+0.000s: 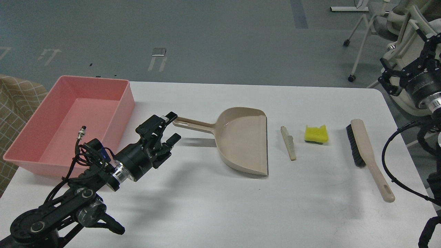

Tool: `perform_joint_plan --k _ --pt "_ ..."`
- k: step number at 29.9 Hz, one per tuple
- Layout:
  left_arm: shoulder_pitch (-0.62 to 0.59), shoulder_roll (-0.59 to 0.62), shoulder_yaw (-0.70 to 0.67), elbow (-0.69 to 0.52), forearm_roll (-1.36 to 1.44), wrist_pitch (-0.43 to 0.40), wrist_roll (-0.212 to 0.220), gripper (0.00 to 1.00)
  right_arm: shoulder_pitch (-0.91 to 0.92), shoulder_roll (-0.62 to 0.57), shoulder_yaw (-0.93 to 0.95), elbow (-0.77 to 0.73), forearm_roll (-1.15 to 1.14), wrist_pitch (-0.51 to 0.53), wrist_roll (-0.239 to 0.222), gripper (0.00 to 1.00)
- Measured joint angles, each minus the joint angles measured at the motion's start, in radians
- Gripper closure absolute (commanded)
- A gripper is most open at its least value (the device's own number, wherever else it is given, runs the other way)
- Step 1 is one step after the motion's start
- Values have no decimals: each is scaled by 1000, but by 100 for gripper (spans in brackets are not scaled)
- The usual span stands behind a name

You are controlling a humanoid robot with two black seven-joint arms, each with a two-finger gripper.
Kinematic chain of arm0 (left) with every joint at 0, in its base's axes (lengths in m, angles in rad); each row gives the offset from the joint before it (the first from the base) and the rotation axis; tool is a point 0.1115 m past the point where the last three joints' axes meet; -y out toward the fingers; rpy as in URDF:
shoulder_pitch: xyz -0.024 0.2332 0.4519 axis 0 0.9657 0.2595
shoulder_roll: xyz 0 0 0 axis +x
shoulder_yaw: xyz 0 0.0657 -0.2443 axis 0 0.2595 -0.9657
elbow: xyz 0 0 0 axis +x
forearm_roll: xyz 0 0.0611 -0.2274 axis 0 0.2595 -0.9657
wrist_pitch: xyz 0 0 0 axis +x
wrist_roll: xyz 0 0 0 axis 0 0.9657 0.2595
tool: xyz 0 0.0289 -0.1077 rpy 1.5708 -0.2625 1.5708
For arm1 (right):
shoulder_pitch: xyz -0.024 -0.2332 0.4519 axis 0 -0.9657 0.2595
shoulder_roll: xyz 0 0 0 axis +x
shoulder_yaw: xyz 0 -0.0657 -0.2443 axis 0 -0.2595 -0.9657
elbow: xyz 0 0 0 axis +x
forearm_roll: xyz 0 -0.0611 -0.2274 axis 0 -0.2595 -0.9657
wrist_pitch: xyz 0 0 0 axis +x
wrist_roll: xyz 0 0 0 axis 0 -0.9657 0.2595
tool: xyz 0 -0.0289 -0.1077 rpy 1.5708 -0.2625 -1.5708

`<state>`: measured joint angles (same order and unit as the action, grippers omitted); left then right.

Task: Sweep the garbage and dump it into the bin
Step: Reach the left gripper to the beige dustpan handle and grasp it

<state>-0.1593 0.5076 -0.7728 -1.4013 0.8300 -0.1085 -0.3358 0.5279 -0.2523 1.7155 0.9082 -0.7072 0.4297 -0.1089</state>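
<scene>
Nearest, the white surface lies bare along its front, crossed by soft grey shadows. Left of the beige dustpan, the left gripper hangs low with its fingers spread apart and nothing between them, the upper fingertip just beside the end of the dustpan's handle; whether it touches cannot be told. The dustpan lies flat near the middle, handle pointing left and open mouth facing right. Just right of the mouth lies the pale wedge, thin and stick-like, and right of that, a little apart, the yellow block. Farther right of the dustpan lies the brush, black bristles toward the garbage, handle running toward the front edge. Well left of the dustpan, the pink bin sits at the surface's left edge, nothing inside. Far right of the dustpan, off the surface, the right gripper is raised, dark and partly cut off, so its opening cannot be told. Beyond lies grey floor with tape marks and a wheeled chair.
</scene>
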Motion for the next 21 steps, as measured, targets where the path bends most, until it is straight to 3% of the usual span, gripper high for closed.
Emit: perform_joint_plan --k 9,21 --pt "-157 -173 97 290 0 -1 -11 17 -8 -2 6 9 0 -3 0 0" --pt "-204 -245 98 431 -5 4 -24 23 -36 -20 15 22 0 -2 0 0"
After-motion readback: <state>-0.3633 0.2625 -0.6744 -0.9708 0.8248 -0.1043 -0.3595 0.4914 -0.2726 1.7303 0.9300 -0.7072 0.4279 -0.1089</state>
